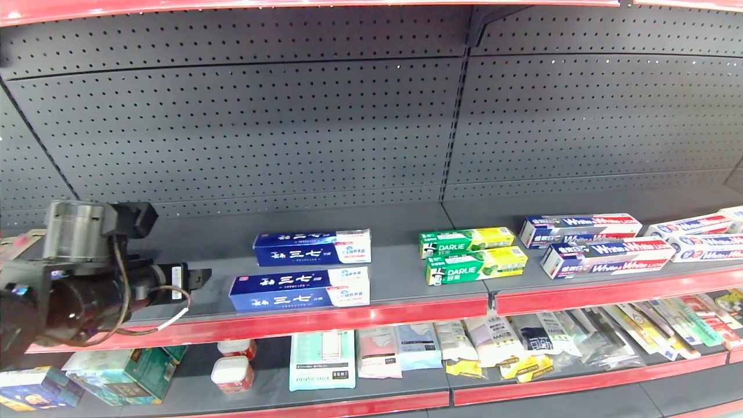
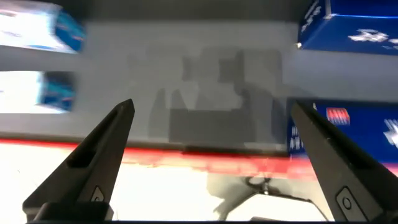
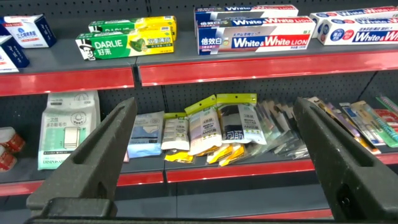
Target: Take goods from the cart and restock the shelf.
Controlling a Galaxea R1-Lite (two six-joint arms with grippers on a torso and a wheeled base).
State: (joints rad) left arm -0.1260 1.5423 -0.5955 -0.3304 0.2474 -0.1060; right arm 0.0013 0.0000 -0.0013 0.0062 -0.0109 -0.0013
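Observation:
Two blue toothpaste boxes (image 1: 312, 247) (image 1: 300, 289) lie one behind the other on the grey shelf (image 1: 191, 244). Just left of them, at the shelf's front edge, my left gripper (image 1: 200, 276) points toward the boxes. In the left wrist view this gripper (image 2: 211, 106) is open and holds nothing, with bare shelf under it and the blue boxes (image 2: 348, 130) beside one finger. My right gripper (image 3: 214, 99) is open and empty too, held back from the shelving. It faces the green boxes (image 3: 127, 38) and the white boxes (image 3: 249, 28).
Green boxes (image 1: 476, 265) and white boxes (image 1: 606, 255) fill the shelf's right half. The lower shelf holds packets (image 1: 522, 342), small red-and-white jars (image 1: 232, 371) and teal cartons (image 1: 125, 374). A perforated grey panel (image 1: 290, 128) backs the shelf, and a red strip (image 1: 290, 321) edges it.

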